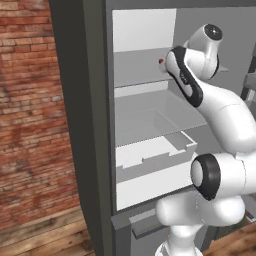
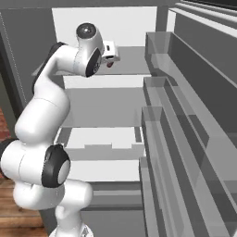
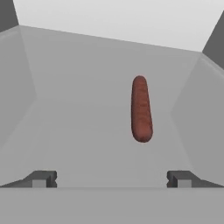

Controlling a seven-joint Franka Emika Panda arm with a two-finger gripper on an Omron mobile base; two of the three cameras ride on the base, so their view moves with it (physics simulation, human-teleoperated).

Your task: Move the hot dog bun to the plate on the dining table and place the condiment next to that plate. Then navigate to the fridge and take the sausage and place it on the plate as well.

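**Arm inside open fridge, jaws wide, sausage lying free on shelf**

Left base view: the fridge (image 1: 85, 125) stands open, dark grey side wall toward a red brick wall (image 1: 30, 110) and a wooden floor (image 1: 45, 232). Grey, see-through shelves (image 1: 145, 115) and a white drawer (image 1: 155, 150) show inside the fridge. The white arm rises from the lower right and reaches into the upper part of the fridge, above the drawer. A small reddish spot at the arm's wrist, on the upper shelf, is the end of the sausage (image 1: 161, 61); the rest is hidden behind the arm. Fingers hidden here.

Right base view: same fridge from the other side. Its open door (image 2: 194, 129) runs along the right with stacked translucent door bins (image 2: 159, 60). The arm comes up from the lower left and bends into the fridge's upper shelf level. The hand sits just under the shelf's back wall; a tiny red bit of sausage peeks beside it. Jaw state not readable here.

Hand view: the gripper (image 3: 111, 179) looks down on the grey shelf floor of the fridge. The two dark fingertips (image 3: 41, 178) stand far apart, nothing between them. The sausage lies ahead of the gripper on the shelf floor, lengthwise away from the camera, closer to the right-hand tip's side, well clear of both tips. Not touched, not held.
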